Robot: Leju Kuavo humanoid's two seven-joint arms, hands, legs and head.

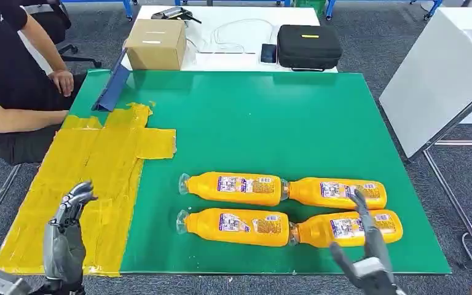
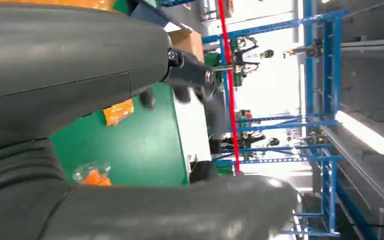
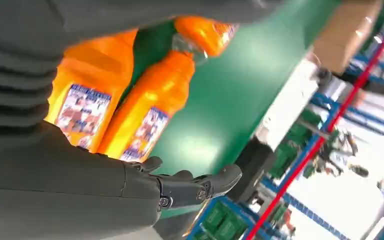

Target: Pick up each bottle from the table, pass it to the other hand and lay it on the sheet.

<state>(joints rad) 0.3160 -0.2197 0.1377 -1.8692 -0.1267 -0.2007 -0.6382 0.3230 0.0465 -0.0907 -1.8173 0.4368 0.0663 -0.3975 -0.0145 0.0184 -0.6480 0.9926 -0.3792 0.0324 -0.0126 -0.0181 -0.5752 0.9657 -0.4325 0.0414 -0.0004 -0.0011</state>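
Several orange bottles lie on their sides on the green mat (image 1: pixel 252 117), in two rows. The back row has a left bottle (image 1: pixel 233 188) and a right bottle (image 1: pixel 337 192). The front row has a left bottle (image 1: pixel 236 227) and a right bottle (image 1: pixel 347 228). My right hand (image 1: pixel 369 243) hovers open over the front right bottle, fingers stretched toward it, nothing held. In the right wrist view two bottles (image 3: pixel 145 117) lie just beyond the right hand (image 3: pixel 190 187). My left hand (image 1: pixel 67 236) is raised open above the yellow sheet (image 1: pixel 92 178), empty.
A person sits at the table's left side, one hand (image 1: pixel 61 81) by the mat's far left corner. A cardboard box (image 1: pixel 155 44), a blue strip (image 1: pixel 112 89), a black case (image 1: pixel 309 46) and cables lie behind the mat. A white board (image 1: pixel 433 80) stands at the right.
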